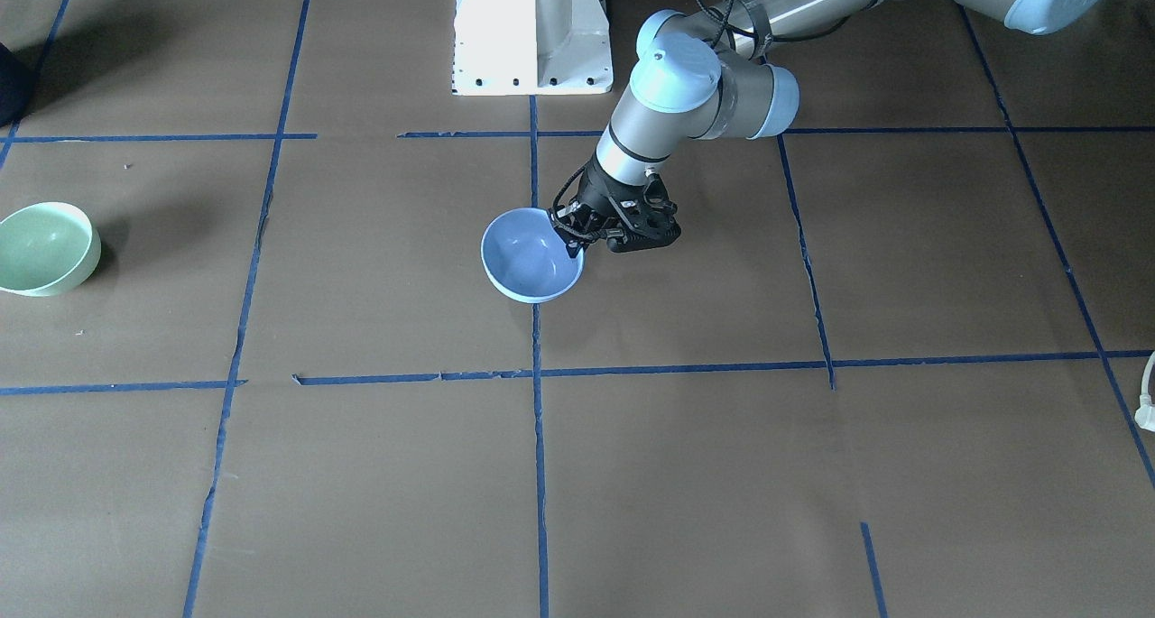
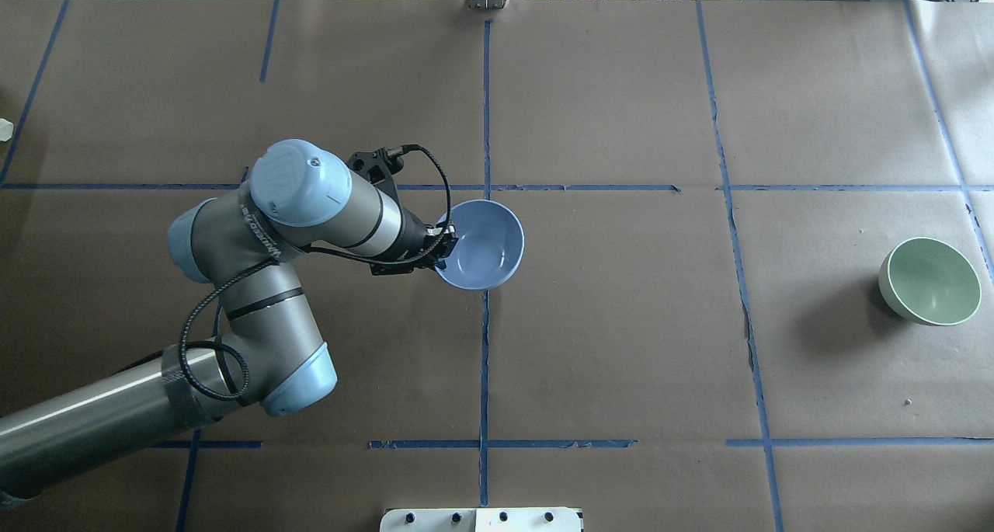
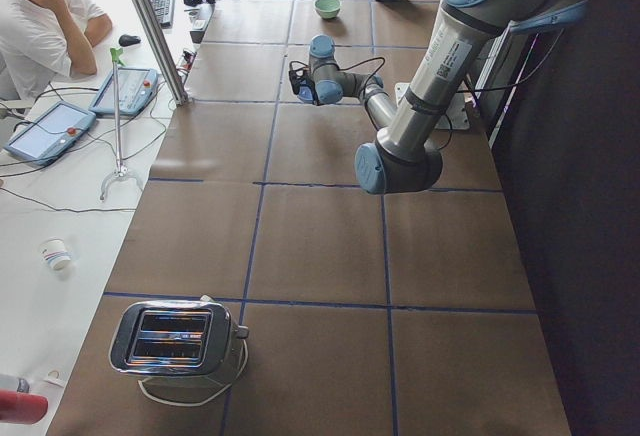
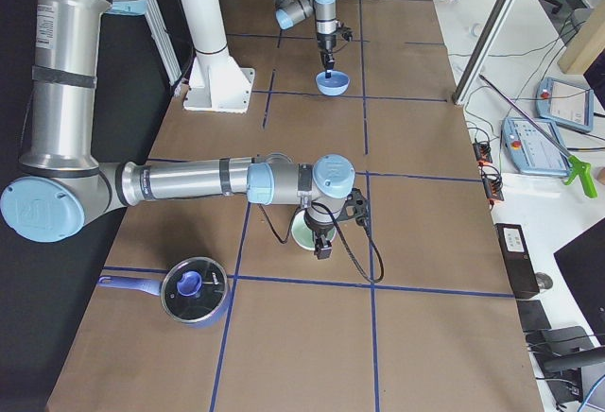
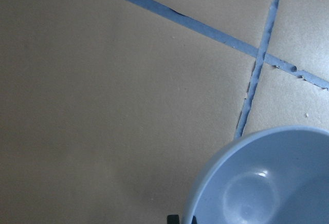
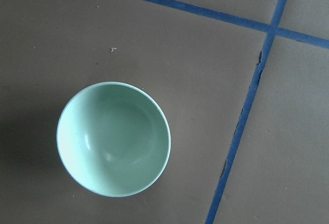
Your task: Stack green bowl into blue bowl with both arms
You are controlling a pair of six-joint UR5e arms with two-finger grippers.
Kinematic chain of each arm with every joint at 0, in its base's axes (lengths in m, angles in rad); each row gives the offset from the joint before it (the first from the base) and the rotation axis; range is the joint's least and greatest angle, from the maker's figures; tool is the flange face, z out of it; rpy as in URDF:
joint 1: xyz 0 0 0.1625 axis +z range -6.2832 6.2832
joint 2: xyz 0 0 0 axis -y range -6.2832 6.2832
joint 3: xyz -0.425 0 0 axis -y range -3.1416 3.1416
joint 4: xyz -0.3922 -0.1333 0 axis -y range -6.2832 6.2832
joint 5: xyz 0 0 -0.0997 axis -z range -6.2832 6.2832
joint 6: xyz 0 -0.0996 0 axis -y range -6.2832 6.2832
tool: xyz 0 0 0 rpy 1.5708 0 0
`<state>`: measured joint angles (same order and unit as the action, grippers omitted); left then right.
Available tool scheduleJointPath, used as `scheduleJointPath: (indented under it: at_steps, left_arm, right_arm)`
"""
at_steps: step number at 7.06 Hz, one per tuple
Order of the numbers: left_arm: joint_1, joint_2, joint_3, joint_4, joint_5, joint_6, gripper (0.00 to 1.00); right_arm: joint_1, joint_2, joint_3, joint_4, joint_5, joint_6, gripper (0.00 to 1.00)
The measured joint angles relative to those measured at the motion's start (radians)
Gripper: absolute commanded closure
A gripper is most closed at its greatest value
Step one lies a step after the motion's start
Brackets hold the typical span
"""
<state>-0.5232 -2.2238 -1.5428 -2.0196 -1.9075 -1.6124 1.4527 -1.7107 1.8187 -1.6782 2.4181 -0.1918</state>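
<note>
The blue bowl (image 1: 528,262) (image 2: 485,245) sits near the table's middle, on the centre tape line. My left gripper (image 1: 575,239) (image 2: 444,251) is shut on its rim on the robot's left side. The left wrist view shows the bowl's inside (image 5: 267,183) at the bottom right. The green bowl (image 1: 41,248) (image 2: 929,281) stands upright and alone, far out on the robot's right. The right wrist view looks down on it (image 6: 113,137) from some height, with no fingers showing. My right gripper (image 4: 322,251) shows only in the exterior right view, by the green bowl (image 4: 302,232); I cannot tell whether it is open or shut.
The white pedestal base (image 1: 532,32) stands at the robot's edge. A blue lidded pot (image 4: 194,289) sits at the right end and a toaster (image 3: 175,341) at the left end. An operator (image 3: 40,16) sits beside the table with tablets (image 3: 50,131).
</note>
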Motion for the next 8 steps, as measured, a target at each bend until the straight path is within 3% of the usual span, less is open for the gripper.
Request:
scheduleJointPath:
  at_steps: [2,3,4,6,8]
  left_arm:
    - [0.003,0.001,0.003,0.003,0.011,0.001,0.9]
    - [0.006,0.005,0.006,0.003,0.018,0.002,0.31]
    - [0.009,0.01,0.006,0.002,0.024,0.003,0.01]
    - [0.011,0.015,0.002,0.0,0.05,0.001,0.0]
    - [-0.011,0.02,-0.081,0.001,0.063,-0.005,0.0]
  right_arm:
    - [0.0,0.0,0.001,0.0,0.009,0.0,0.0]
    - [-0.001,0.0,0.002,0.0,0.01,0.0,0.0]
    - [-0.001,0.0,0.001,0.0,0.016,0.0,0.0]
    - [-0.003,0.0,0.001,0.0,0.029,0.0,0.0]
    - [-0.008,0.005,0.0,0.001,0.044,0.006,0.0]
